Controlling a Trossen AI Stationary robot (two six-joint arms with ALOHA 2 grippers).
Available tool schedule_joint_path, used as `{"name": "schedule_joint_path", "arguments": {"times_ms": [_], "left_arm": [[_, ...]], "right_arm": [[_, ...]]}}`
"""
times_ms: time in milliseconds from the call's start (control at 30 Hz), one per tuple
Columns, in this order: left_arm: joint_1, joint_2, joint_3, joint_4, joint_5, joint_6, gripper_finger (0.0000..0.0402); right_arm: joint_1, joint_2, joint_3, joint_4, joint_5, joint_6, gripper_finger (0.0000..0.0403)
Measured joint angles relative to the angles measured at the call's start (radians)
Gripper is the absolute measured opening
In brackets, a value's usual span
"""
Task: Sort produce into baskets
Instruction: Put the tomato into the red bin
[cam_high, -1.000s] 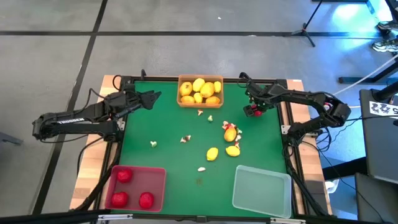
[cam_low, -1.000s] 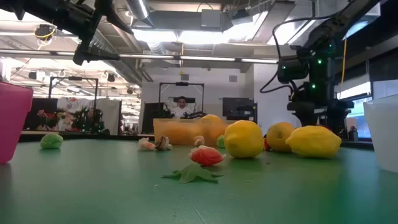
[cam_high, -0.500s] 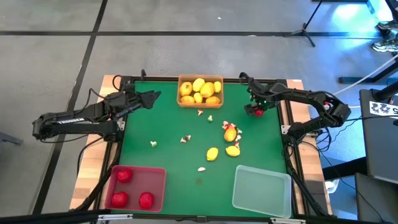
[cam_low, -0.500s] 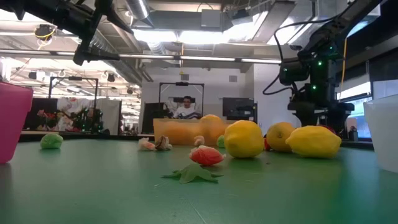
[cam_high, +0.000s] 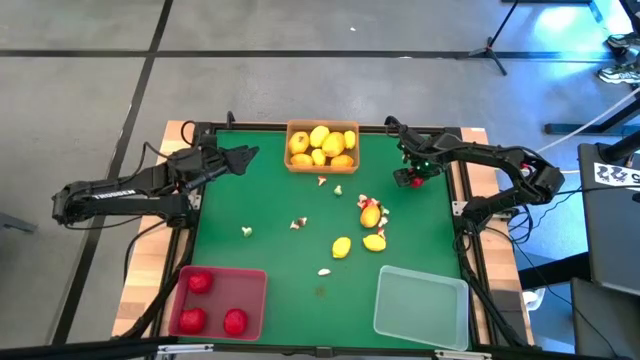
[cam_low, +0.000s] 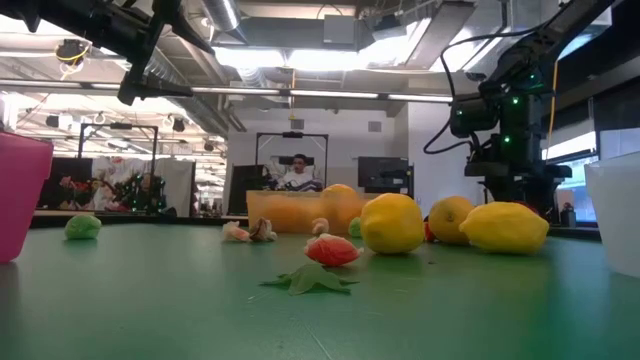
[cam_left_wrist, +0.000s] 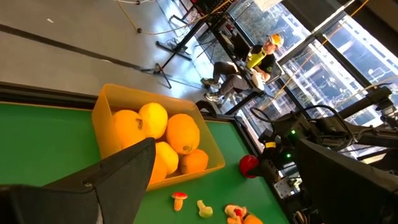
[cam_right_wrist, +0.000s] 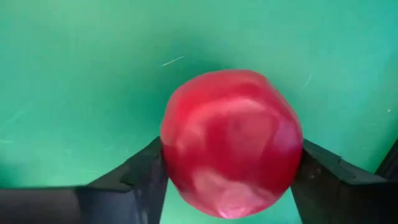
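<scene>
The right gripper (cam_right_wrist: 230, 186) has its two dark fingers clamped on a round red toy fruit (cam_right_wrist: 231, 142), seemingly just above the green mat, while the translucent red plastic basket (cam_high: 252, 282) lies diagonally opposite, nearer the open-jawed left gripper (cam_high: 243, 156).

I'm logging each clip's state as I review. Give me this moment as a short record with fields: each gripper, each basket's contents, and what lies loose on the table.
right gripper: shut on a red fruit, near the table's far right edge
left gripper: open, empty, over the far left of the table
orange basket: full of yellow fruits, far edge
red basket: three red fruits, near left corner
clear basket: nothing visible inside, near right corner
loose: three yellow fruits and small bits mid-table
</scene>
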Motion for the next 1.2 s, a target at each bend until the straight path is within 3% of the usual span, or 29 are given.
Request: {"name": "schedule_joint_path", "arguments": {"times_ms": [667, 967, 1200], "left_arm": [[0.0, 0.0, 0.0, -0.001, 0.0, 0.0, 0.0376], [0.0, 0.0, 0.0, -0.001, 0.0, 0.004, 0.0376], [0.0, 0.0, 0.0, 0.0, 0.0, 0.002, 0.0376]], "right_arm": [[0.006, 0.0, 0.0, 0.008, -0.071, 0.001, 0.0248], [0.11, -0.062, 0.003, 0.177, -0.184, 0.08, 0.0247], [0.232, -0.096, 0.128, 0.223, -0.2, 0.109, 0.0249]]}}
